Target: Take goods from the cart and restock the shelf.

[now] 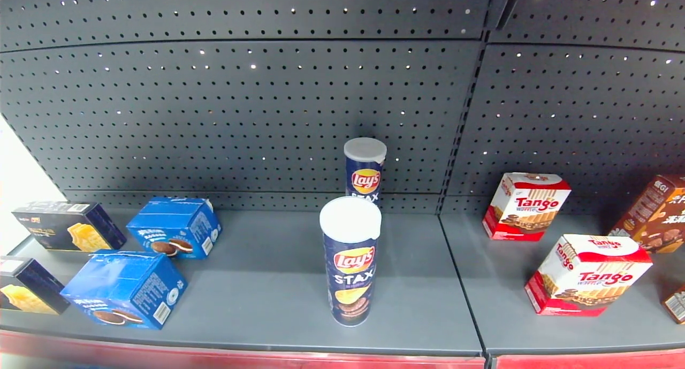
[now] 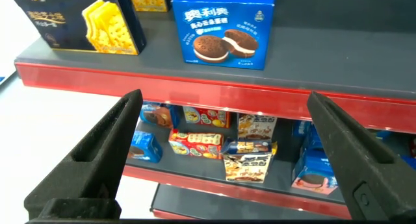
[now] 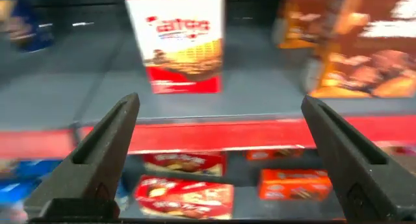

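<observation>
Two dark blue chip cans stand in the middle of the grey shelf, the front can close to the shelf's edge and the rear can against the pegboard. My left gripper is open and empty, below the shelf's red front edge, facing a blue cookie box. My right gripper is open and empty too, in front of the red edge and facing a red-and-white wafer box.
Two blue cookie boxes and two dark cracker boxes lie at the shelf's left. Red-and-white wafer boxes and brown boxes stand at the right. A lower shelf holds several snack boxes.
</observation>
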You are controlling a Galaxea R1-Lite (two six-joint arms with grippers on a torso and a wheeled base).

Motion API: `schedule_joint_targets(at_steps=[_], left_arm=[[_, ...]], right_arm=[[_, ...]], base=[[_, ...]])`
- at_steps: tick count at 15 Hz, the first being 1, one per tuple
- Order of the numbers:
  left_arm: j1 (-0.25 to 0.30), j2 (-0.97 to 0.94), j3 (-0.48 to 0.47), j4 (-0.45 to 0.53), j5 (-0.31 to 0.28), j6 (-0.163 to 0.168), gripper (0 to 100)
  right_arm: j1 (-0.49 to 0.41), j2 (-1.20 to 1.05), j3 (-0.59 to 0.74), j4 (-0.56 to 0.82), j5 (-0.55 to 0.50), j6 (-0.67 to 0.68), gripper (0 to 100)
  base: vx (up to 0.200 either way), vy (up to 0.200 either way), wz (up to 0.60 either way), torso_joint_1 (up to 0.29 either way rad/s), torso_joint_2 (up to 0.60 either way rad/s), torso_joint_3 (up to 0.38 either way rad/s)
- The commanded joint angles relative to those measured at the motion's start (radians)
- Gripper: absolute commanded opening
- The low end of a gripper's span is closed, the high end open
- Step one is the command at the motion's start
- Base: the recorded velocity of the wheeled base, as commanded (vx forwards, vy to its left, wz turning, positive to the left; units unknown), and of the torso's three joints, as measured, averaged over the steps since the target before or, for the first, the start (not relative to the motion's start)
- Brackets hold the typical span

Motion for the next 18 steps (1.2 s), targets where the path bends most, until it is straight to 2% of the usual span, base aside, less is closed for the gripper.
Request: schedule_joint_targets(at_steps=[1,2,4,6,7,9,10,11,12,13,14,15,18], left_arm=[[0.000,0.002,0.000,0.000,-0.001,0.000,100],[0.000,0.002,0.000,0.000,-0.001,0.000,100],[0.000,0.002,0.000,0.000,-0.001,-0.003,100],[0.000,0.002,0.000,0.000,-0.001,-0.003,100],[0.000,0.002,0.000,0.000,-0.001,-0.005,100],[0.000,0.002,0.000,0.000,-0.001,-0.005,100],[0.000,0.002,0.000,0.000,0.000,-0.006,100],[0.000,0.002,0.000,0.000,0.000,-0.006,100],[0.000,0.002,0.000,0.000,0.000,-0.006,100],[0.000,0.002,0.000,0.000,0.000,-0.005,100],[0.000,0.002,0.000,0.000,-0.001,-0.005,100],[0.000,0.002,0.000,0.000,-0.001,-0.005,100],[0.000,0.002,0.000,0.000,-0.001,-0.002,100]], right_arm=[[0.000,0.004,-0.001,0.003,0.039,0.003,100],[0.000,0.004,-0.003,0.006,0.096,-0.007,100],[0.000,0.004,-0.007,0.014,0.098,0.000,100],[0.000,0.004,-0.006,0.014,-0.090,0.024,100],[0.000,0.004,-0.001,0.005,-0.120,0.024,100],[0.000,0.004,-0.001,0.002,-0.099,-0.031,100],[0.000,0.004,0.000,0.006,-0.146,-0.039,100],[0.000,0.004,0.000,0.008,-0.292,-0.037,100],[0.000,0.004,-0.001,0.008,-0.340,-0.037,100],[0.000,0.004,0.000,0.006,-0.303,-0.037,100],[0.001,0.004,0.002,0.008,-0.128,0.006,100],[0.000,0.004,0.002,0.049,-0.034,0.004,100],[0.000,0.004,0.002,0.061,-0.028,-0.033,100]], base=[[0.000,0.000,0.00,0.000,0.00,0.000],[0.000,0.000,0.00,0.000,0.00,0.000],[0.000,0.000,0.00,0.000,0.00,0.000],[0.000,0.000,0.00,0.000,0.00,0.000],[0.000,0.000,0.00,0.000,0.00,0.000],[0.000,0.000,0.00,0.000,0.00,0.000],[0.000,0.000,0.00,0.000,0.00,0.000],[0.000,0.000,0.00,0.000,0.00,0.000],[0.000,0.000,0.00,0.000,0.00,0.000],[0.000,0.000,0.00,0.000,0.00,0.000],[0.000,0.000,0.00,0.000,0.00,0.000],[0.000,0.000,0.00,0.000,0.00,0.000],[0.000,0.000,0.00,0.000,0.00,0.000]])
